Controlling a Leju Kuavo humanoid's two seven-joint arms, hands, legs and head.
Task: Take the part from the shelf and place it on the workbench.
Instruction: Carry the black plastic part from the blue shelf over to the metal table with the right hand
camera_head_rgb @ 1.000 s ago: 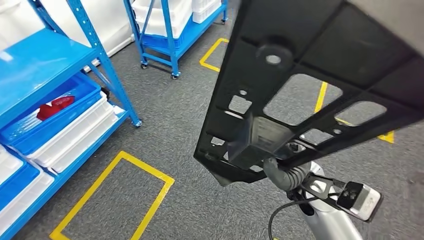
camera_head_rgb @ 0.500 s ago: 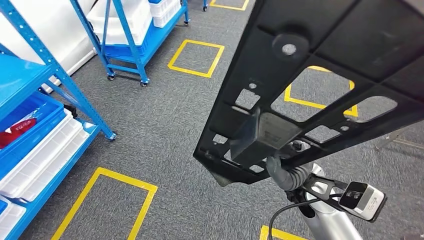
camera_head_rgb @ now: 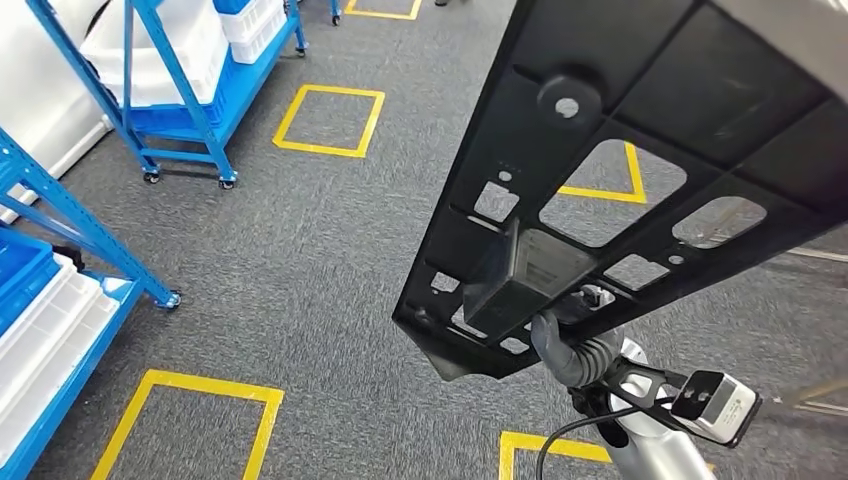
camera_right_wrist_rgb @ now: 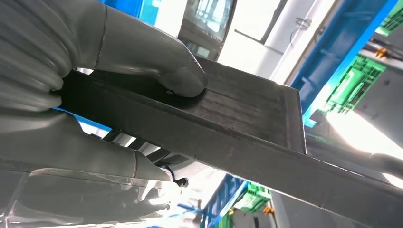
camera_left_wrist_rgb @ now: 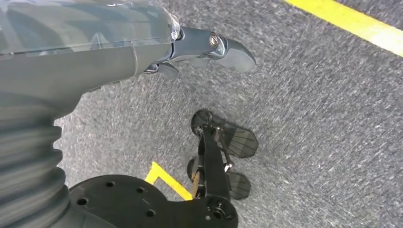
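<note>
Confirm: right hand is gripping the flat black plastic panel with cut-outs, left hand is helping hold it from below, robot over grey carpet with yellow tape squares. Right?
Not quite. The left hand holds nothing: the left wrist view shows it hanging over the grey carpet. The rest stands: the right hand grips the flat black plastic panel with cut-outs, with yellow tape squares on the floor.

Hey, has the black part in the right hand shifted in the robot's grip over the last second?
No. The black part keeps its place against the right hand; only the floor markings and shelves slide past, because the camera is turning.
</note>
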